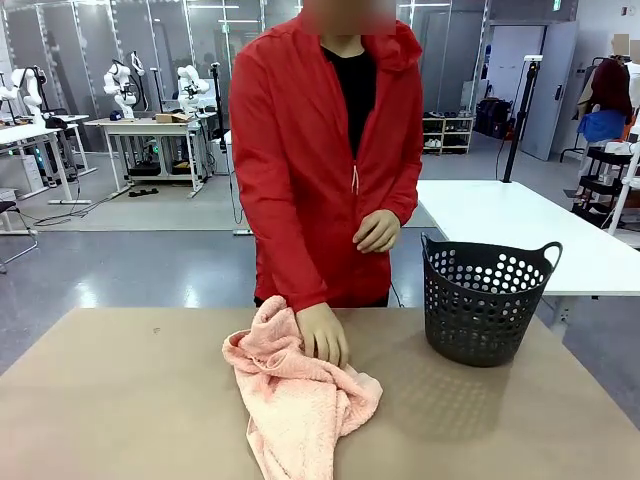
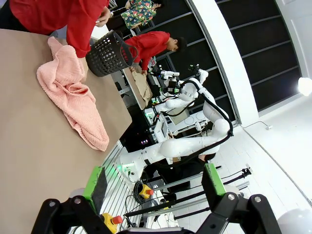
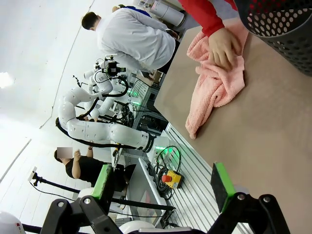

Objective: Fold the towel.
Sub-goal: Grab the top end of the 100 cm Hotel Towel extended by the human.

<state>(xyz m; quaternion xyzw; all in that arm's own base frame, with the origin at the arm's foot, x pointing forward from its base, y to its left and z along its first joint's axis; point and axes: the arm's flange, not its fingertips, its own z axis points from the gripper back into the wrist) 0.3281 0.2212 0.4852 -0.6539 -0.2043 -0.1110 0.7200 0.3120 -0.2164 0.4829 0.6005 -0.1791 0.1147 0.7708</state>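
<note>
The salmon-pink towel [image 1: 297, 396] lies crumpled on the brown table [image 1: 120, 410], reaching the near edge. A person in a red jacket [image 1: 300, 150] stands at the far side with one hand [image 1: 324, 334] pressed on the towel. In the left wrist view the towel [image 2: 68, 92] lies far off from my left gripper [image 2: 153, 183], whose green-padded fingers stand wide apart with nothing between them. My right gripper [image 3: 163, 181] is likewise open, well back from the towel [image 3: 217, 80] and the hand [image 3: 223, 46] on it.
A dark perforated basket [image 1: 485, 298] stands on the table's right, beside the towel. The table's left end is bare. Other tables and equipment stand farther back in the room.
</note>
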